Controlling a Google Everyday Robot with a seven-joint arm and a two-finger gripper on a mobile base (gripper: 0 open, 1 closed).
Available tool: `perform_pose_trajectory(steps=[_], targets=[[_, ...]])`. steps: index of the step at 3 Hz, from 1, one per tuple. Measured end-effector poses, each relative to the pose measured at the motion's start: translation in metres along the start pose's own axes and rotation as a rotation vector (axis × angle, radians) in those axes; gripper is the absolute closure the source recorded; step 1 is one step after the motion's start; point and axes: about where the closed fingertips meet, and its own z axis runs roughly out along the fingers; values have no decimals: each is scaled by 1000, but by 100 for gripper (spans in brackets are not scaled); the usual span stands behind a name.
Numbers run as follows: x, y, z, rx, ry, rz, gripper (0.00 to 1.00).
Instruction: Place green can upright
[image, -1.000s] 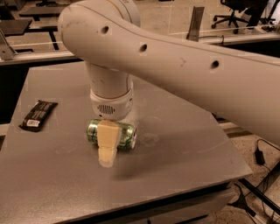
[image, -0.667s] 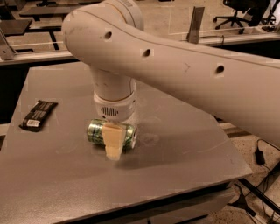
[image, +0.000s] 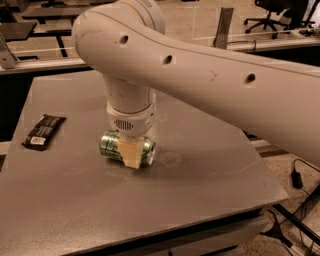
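Grey table (image: 200, 175) | green can (image: 111, 143) on its side | pincer (image: 131, 149) over it

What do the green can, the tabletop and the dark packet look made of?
The green can, lying on its side under the gripper: thin metal, likely aluminium, glossy print with glints. The table: matte grey, perhaps laminate or painted board; faint scuffs. The dark packet: probably plastic film wrapper, slight sheen.
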Motion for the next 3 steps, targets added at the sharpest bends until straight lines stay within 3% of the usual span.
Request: perform_pose_trajectory(steps=[1,2,3], targets=[[13,1,-16,29,-3,76,98],[30,1,-39,60,7,187,100],[55,3,-71,66,51,393,100]])
